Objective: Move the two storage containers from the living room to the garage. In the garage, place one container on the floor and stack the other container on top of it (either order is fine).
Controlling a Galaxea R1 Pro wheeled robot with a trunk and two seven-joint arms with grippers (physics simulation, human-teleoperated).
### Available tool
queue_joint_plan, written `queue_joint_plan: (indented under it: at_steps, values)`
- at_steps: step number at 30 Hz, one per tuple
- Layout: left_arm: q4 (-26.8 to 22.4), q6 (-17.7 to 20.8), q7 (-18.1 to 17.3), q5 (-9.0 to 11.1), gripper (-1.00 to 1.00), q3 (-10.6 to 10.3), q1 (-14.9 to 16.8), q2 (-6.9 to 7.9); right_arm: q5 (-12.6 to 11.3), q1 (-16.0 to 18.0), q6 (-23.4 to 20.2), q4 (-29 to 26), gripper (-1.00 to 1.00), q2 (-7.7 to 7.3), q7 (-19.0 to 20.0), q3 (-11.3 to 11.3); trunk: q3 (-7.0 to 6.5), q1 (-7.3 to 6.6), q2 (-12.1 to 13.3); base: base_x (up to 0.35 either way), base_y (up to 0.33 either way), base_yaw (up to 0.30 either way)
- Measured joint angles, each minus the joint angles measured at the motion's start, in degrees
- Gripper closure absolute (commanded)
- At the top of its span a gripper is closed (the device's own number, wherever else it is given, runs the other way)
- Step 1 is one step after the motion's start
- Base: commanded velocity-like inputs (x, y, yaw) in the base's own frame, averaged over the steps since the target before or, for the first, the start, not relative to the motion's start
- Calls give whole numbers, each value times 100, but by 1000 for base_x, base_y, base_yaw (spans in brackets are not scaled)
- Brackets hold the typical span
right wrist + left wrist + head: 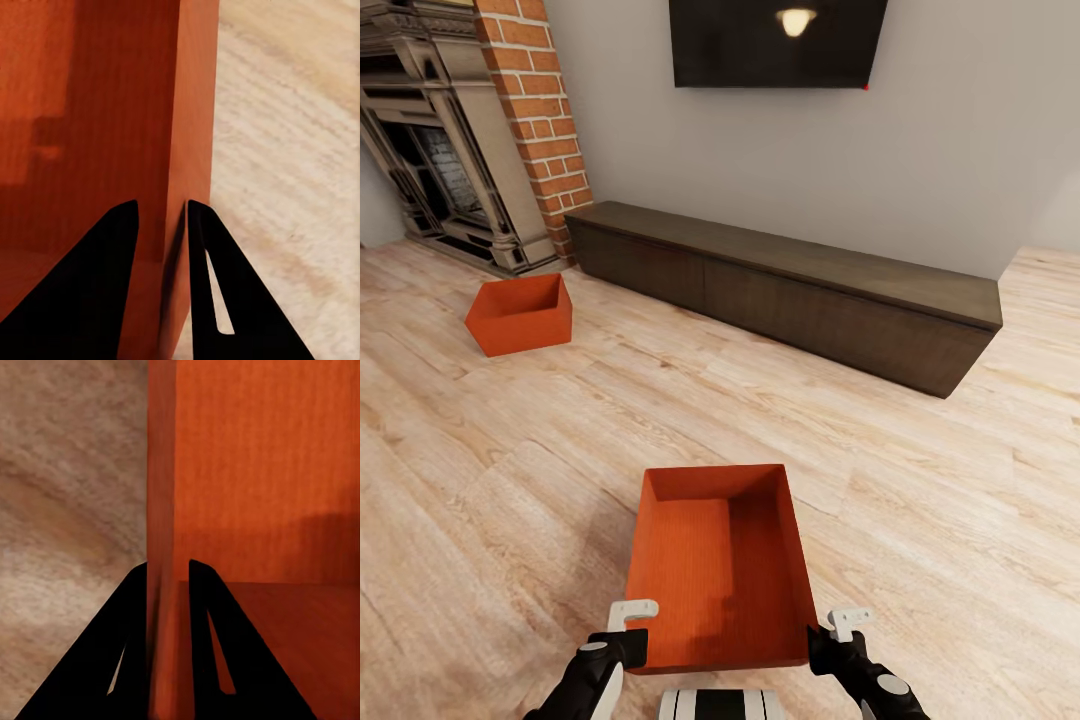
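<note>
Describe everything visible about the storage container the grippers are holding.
The near container is an orange-red, open-top rectangular bin with thin, plain, faintly ribbed walls, empty and upright over the wood floor. The left gripper straddles its left wall, the right gripper its right wall, one finger inside and one outside each.

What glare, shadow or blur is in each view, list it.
Head view: a lamp's glare on the TV; soft shadow inside the near container. Left wrist view: the left claw is black silhouette straddling the container wall, which is blurred close up. Right wrist view: the right claw likewise dark; wood floor soft.
</note>
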State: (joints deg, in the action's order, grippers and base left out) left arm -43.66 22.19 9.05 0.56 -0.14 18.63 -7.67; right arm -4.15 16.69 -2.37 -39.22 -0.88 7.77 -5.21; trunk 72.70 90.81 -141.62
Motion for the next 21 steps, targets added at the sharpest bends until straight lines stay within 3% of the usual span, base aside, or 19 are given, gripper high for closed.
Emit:
queue_joint_plan:
  at_steps: [21]
  values:
    - [-3,4,-9,-51,100,21,0,5,0,-1,-2,4,100,3,58,1,0,0,0,0,0,0]
